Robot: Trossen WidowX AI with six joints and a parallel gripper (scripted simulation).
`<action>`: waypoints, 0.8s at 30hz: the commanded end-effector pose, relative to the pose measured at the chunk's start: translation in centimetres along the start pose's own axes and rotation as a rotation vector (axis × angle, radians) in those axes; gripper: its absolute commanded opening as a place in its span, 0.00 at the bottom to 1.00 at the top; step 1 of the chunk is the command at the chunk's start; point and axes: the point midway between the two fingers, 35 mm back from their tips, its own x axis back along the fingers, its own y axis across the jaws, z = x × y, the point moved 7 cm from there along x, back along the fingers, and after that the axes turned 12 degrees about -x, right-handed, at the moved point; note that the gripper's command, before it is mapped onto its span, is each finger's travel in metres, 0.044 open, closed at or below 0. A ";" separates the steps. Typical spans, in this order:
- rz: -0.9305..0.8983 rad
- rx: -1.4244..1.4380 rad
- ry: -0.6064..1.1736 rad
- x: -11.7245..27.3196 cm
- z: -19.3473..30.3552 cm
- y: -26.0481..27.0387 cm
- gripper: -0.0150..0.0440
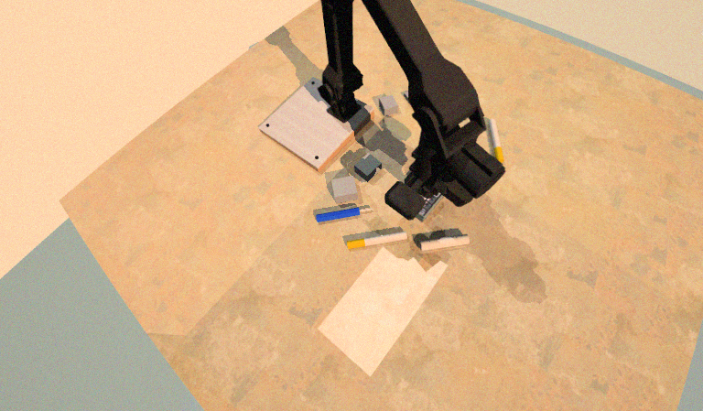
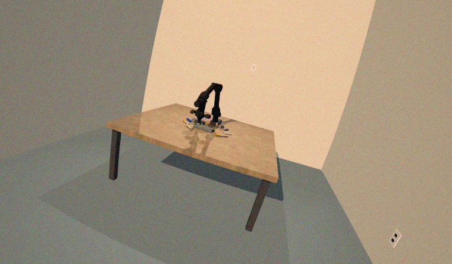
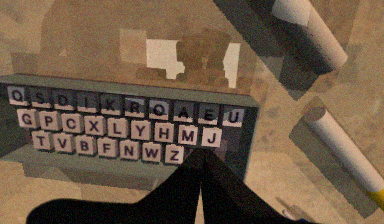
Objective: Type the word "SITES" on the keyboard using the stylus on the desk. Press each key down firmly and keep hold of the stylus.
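While the claw (image 1: 426, 179) (image 2: 199, 120) (image 3: 202, 155) hovers, shut on nothing, over the keyboard (image 1: 431, 207) (image 2: 203, 127) (image 3: 117, 127) near J and Z, a blue pen (image 1: 338, 214) (image 2: 189, 120) lies left on the table (image 1: 232, 231) (image 2: 156, 128); which pen is the stylus, I cannot tell.

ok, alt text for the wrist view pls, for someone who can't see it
Shut gripper, no stylus visible in it, reaches over the lower right of a three-row letter keyboard. Beside the keyboard's right end lie a thick white cylinder and a thinner white one with a yellow end.
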 end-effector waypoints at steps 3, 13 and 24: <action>0.000 0.005 0.004 0.0 1.6 0.8 0.25; -0.001 0.005 0.005 0.0 3.2 1.7 0.25; -0.007 0.005 0.006 0.0 4.7 8.5 0.25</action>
